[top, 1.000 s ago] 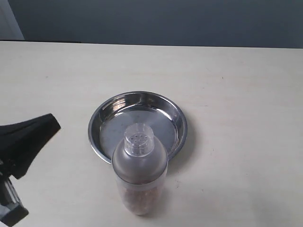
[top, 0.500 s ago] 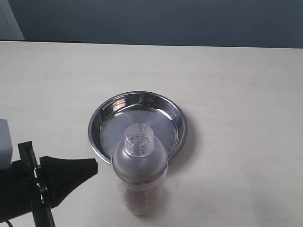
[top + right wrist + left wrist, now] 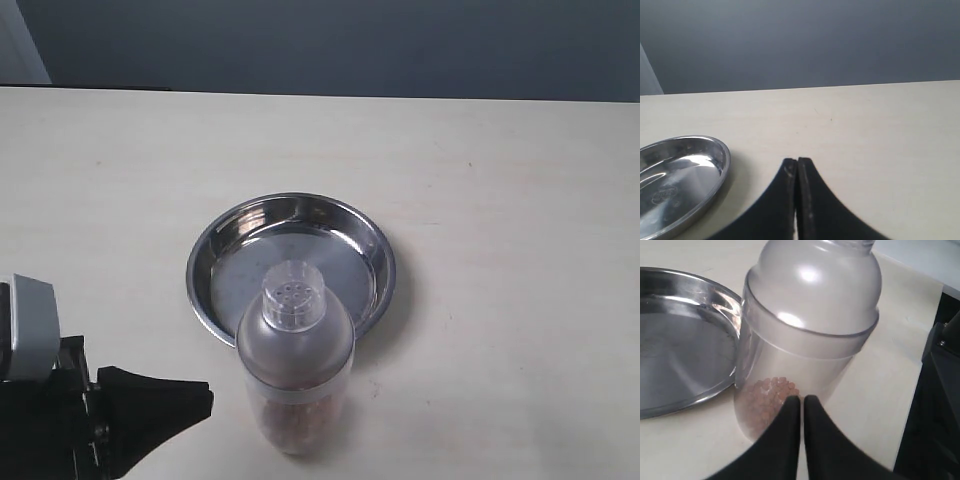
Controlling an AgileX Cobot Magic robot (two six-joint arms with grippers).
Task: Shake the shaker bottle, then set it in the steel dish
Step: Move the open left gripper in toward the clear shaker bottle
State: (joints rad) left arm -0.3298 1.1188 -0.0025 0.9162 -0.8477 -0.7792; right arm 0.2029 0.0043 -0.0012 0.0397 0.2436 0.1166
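Note:
The shaker bottle (image 3: 296,360) stands upright on the table, just in front of the steel dish (image 3: 290,262), with brown granules in its base. In the left wrist view the shaker bottle (image 3: 805,335) fills the middle and the steel dish (image 3: 680,340) lies beside it. My left gripper (image 3: 205,398) is shut, holds nothing, and points at the bottle's lower body from the left, a short gap away. Its tips (image 3: 802,399) sit close in front of the granules. My right gripper (image 3: 797,161) is shut and empty above bare table; the steel dish (image 3: 680,180) lies off to one side of it.
The pale table (image 3: 500,200) stretches round the dish and bottle, with a dark wall behind its far edge. A dark part of the rig (image 3: 940,390) stands at the table's side in the left wrist view.
My left gripper has swung in from the left edge toward the bottle, dropping lower in the exterior view. Bottle and dish have stayed put.

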